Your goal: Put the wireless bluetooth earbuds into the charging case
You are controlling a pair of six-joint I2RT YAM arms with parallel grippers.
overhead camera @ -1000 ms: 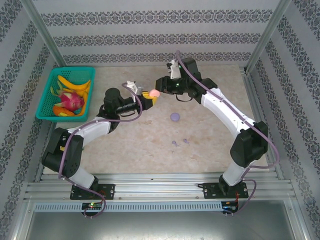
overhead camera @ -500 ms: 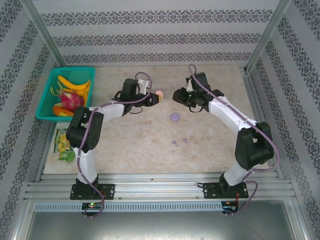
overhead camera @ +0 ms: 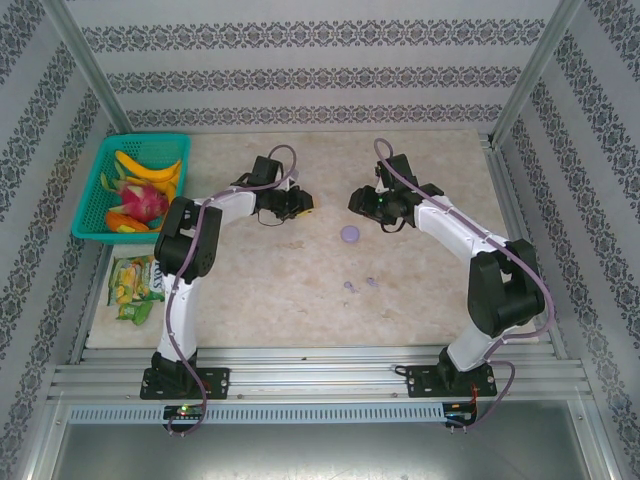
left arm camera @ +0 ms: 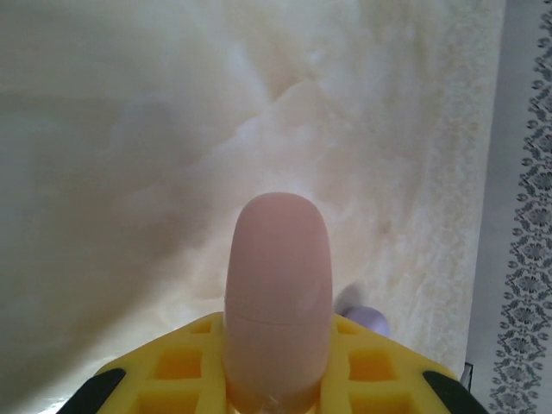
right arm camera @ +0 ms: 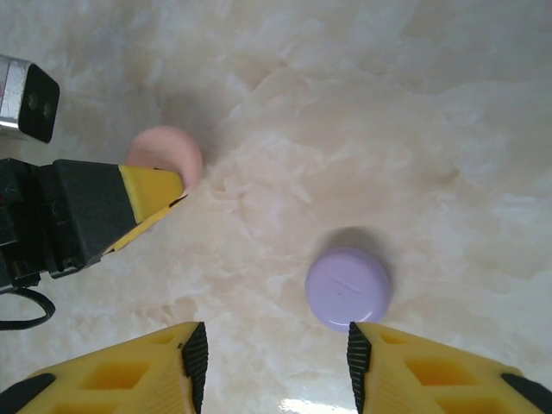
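My left gripper is shut on a closed pale pink charging case, which stands out beyond its yellow fingers, low over the table. Seen from the right wrist, that pink case sits at the tip of the left gripper. A round light purple charging case lies shut on the table. My right gripper hangs open well above the table, its right finger next to the purple case in the wrist view, nothing between the jaws. Two tiny purple earbuds lie nearer the arm bases.
A teal basket of fruit stands at the far left. A green snack packet lies on the mat by its left edge. Metal frame posts and patterned walls surround the beige mat.
The right gripper drew back to the right from the pink case and opened wider. The left arm stretched out and carried the pink case lower, toward the table.
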